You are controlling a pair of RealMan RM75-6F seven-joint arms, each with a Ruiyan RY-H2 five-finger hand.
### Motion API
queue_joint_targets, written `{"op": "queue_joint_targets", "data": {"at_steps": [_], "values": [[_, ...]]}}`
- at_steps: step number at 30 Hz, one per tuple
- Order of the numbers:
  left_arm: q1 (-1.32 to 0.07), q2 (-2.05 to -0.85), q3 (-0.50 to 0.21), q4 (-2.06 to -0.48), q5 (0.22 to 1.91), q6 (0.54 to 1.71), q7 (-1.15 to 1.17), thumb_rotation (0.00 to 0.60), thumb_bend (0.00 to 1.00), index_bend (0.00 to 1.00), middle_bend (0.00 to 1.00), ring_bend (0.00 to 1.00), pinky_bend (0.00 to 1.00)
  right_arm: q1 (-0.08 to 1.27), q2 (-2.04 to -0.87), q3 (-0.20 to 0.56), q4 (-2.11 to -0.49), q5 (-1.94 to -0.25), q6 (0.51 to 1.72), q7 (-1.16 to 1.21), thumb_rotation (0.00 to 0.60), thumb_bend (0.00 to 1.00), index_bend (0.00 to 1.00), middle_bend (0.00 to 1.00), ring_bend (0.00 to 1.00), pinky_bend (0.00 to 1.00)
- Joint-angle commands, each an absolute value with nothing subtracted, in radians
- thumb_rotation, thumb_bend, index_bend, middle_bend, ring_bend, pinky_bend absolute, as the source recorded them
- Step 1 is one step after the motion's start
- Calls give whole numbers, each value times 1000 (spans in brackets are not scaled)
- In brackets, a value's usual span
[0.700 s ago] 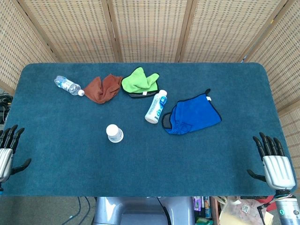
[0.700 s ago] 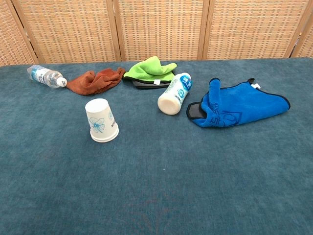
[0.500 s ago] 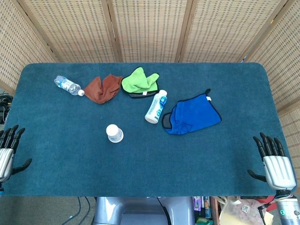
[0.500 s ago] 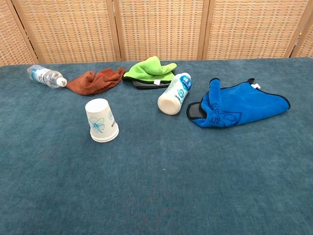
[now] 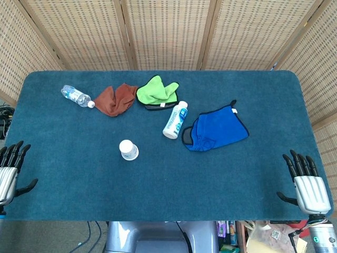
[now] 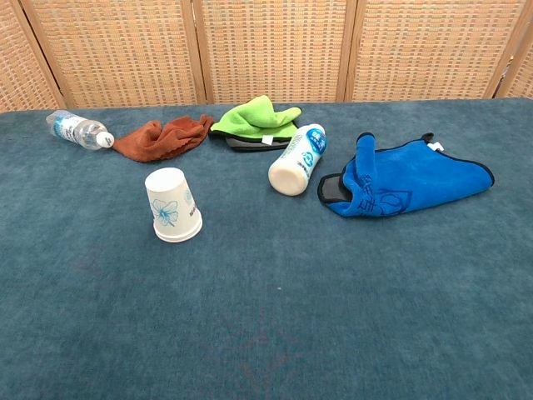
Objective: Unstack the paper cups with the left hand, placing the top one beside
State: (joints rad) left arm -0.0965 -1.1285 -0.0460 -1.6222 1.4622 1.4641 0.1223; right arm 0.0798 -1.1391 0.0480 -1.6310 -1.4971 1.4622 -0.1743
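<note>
The stacked paper cups [image 5: 128, 149] stand inverted on the tabletop [image 5: 79, 174]; left hand [image 5: 9, 171] and right hand [image 5: 305, 182], well apart from them, spread empty fingers.

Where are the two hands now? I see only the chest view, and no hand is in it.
Observer: The left hand is at the near left edge of the table, holding nothing, fingers apart.
Operator: And the right one?
Observer: The right hand is at the near right edge, also open, touching nothing.
Operator: Which hand is nearer to the paper cups?
Observer: The left hand. The paper cups stand upside down left of the table's middle, apart from both hands.
</note>
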Motion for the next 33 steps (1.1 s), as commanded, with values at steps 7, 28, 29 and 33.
{"op": "queue_joint_targets", "data": {"at_steps": [7, 28, 29, 33], "values": [[-100, -1131, -42, -1643, 1469, 1460, 137, 600, 242, 0, 0, 0, 0, 79, -1137, 48, -1631, -1496, 1462, -168, 600, 94, 0, 0, 0, 0], [-296, -1041, -179, -1907, 1286, 1233, 341, 600, 242, 157, 0, 0, 0, 82, -1133, 43, -1637, -1499, 1451, -151, 600, 94, 0, 0, 0, 0], [-313, -1036, -190, -1924, 1257, 1210, 353, 600, 242, 170, 0, 0, 0, 82, -1133, 43, -1637, -1499, 1450, -151, 600, 95, 0, 0, 0, 0], [-405, -1017, -243, -1997, 1103, 1114, 438, 600, 242, 222, 0, 0, 0, 85, -1132, 43, -1636, -1497, 1443, -146, 600, 94, 0, 0, 0, 0]]}}
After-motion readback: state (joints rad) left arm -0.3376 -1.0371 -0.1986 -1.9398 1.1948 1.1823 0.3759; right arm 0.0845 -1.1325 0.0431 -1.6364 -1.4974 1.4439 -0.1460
